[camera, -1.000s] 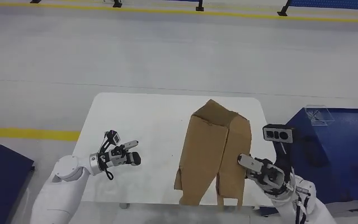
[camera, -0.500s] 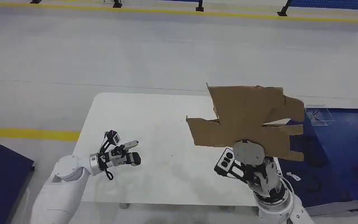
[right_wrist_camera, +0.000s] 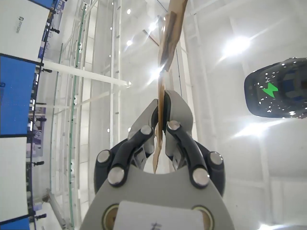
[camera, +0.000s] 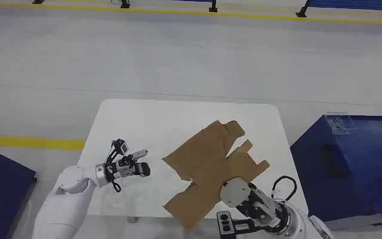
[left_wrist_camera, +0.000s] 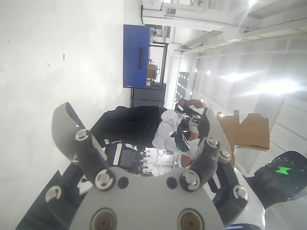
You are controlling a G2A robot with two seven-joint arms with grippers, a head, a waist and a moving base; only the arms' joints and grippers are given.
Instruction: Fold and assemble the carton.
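Note:
The carton (camera: pixel 212 167) is a flat, unfolded brown cardboard blank held over the front right part of the white table (camera: pixel 149 125). In the right wrist view my right gripper (right_wrist_camera: pixel 162 111) is shut on the carton's (right_wrist_camera: pixel 171 37) edge, seen edge-on between the two fingers. From above, the right arm's wrist (camera: pixel 236 192) is at the carton's near edge, by the table's front. My left gripper (camera: pixel 142 161) hovers over the front left of the table, open and holding nothing; its fingers (left_wrist_camera: pixel 72 118) stand wide apart. The carton (left_wrist_camera: pixel 251 130) also appears far off in the left wrist view.
A blue cabinet (camera: pixel 337 167) stands right of the table, close to the right arm. The table's back and middle left are bare. A yellow line (camera: pixel 42 143) runs along the floor on the left.
The right arm has swung the carton from hanging upright, up over the right side, then down flat above the front right of the table. The left arm has not moved.

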